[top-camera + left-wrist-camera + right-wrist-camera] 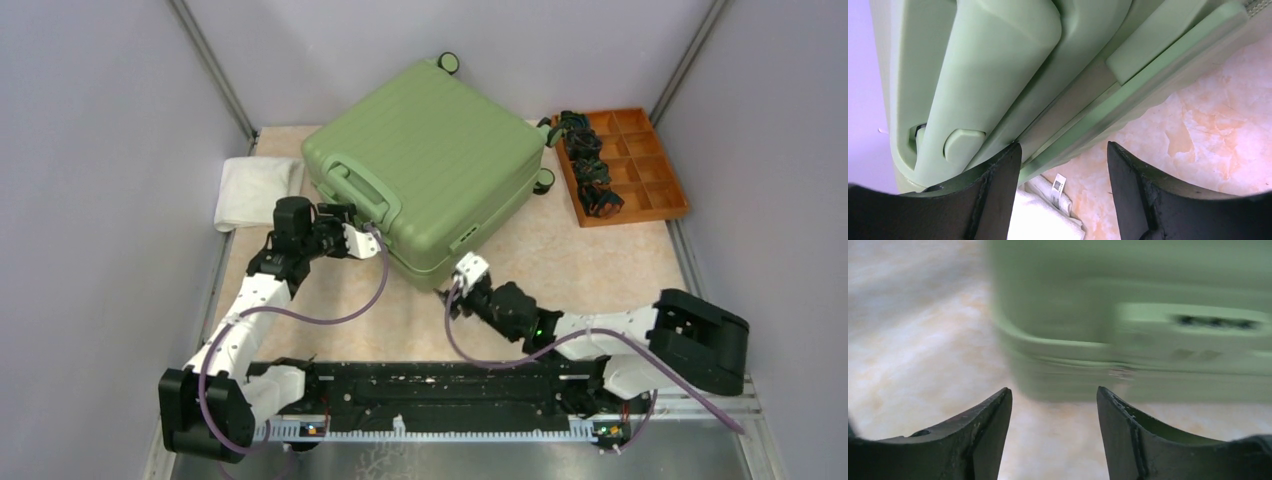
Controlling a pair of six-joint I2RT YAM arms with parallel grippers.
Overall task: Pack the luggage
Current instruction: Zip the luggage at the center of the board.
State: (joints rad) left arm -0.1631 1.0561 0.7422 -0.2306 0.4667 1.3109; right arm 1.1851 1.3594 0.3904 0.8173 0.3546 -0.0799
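Note:
The luggage (430, 150) lies shut on the table, a light-green ribbed suitcase with a handle (356, 192) on its near-left side. My left gripper (362, 238) sits at that side just below the handle, its jaws open. In the left wrist view the luggage (998, 65) fills the top, and its lower rim runs past the left finger (998, 195) while the other finger stands over bare table. My right gripper (470, 270) is at the luggage's near corner, open and empty. The right wrist view shows the luggage (1148, 340) blurred just ahead of my right gripper (1054, 400).
A folded white towel (255, 190) lies left of the luggage and shows under my left gripper (1040, 220). An orange compartment tray (650, 170) with black cables (590, 165) stands at the back right. Grey walls close in on both sides.

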